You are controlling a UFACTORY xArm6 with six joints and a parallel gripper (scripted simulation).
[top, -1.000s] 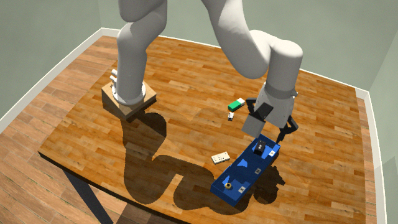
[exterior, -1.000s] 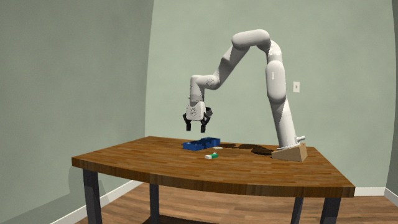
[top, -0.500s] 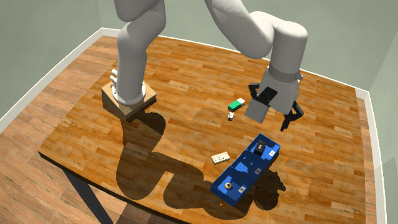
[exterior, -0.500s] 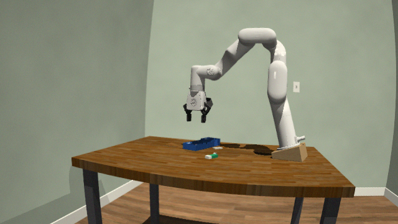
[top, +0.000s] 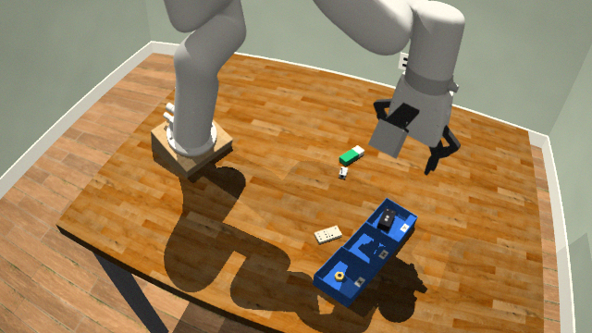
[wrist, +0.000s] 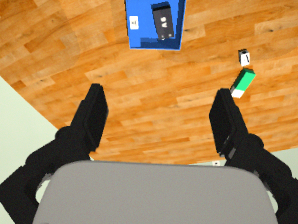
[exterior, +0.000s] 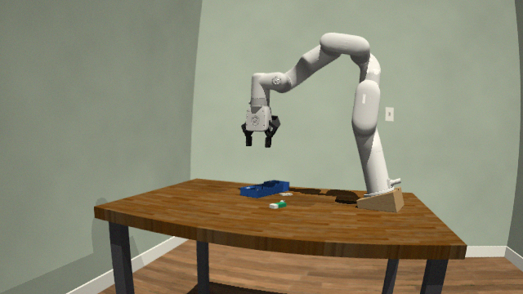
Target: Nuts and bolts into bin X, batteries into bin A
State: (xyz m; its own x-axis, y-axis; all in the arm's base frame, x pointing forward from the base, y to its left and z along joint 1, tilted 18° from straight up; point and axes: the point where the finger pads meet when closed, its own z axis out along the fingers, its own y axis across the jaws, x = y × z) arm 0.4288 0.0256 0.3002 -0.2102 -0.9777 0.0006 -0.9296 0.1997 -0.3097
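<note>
A blue bin (top: 365,252) with three compartments stands near the table's front right; it also shows in the wrist view (wrist: 156,10) and the side view (exterior: 265,189). A black battery (top: 387,218) lies in its far compartment, seen in the wrist view (wrist: 162,19) too. A yellow nut (top: 339,276) lies in the near compartment. The middle compartment looks empty. The bin's small marks are too small to read. My gripper (top: 404,150) (wrist: 159,99) (exterior: 257,143) hangs high above the table, beyond the bin's far end, open and empty.
A green and white block (top: 351,155) and a small white and black piece (top: 342,173) lie mid-table, right of the fingers in the wrist view (wrist: 242,83). A white domino (top: 327,234) lies left of the bin. The arm's base (top: 191,143) stands at the left.
</note>
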